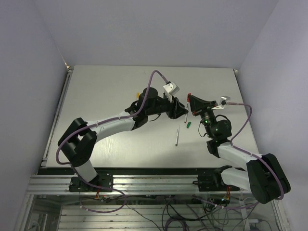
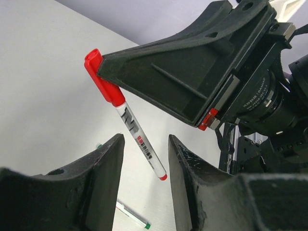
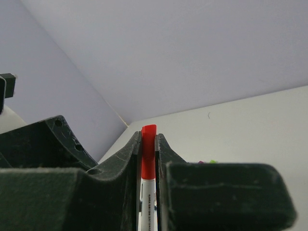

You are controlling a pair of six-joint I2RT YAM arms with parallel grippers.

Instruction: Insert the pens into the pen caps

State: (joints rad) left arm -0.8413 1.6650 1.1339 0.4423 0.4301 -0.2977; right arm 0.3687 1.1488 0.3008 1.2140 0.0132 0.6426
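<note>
The right gripper (image 3: pixel 148 136) is closed on the red cap (image 2: pixel 102 81), which sits on the upper end of the red pen (image 2: pixel 140 139). The pen hangs tilted below the cap, clear of the surface (image 2: pixel 43 96), with its small red end lowest.

The left gripper (image 2: pixel 145 140) is open. In the left wrist view its fingers (image 2: pixel 103 168) stand apart on either side of the pen's lower end, with a gap showing on both sides.

From above, the two grippers face each other near the middle of the surface, with the red pen hanging between them. A green cap (image 1: pixel 188 124) lies on the surface below them. Just nearer the arms lies a second pen (image 1: pixel 177 135), and the left wrist view shows a green end on it. A small yellow thing (image 1: pixel 138 94) lies behind the left arm; it is too small to tell what it is.
</note>
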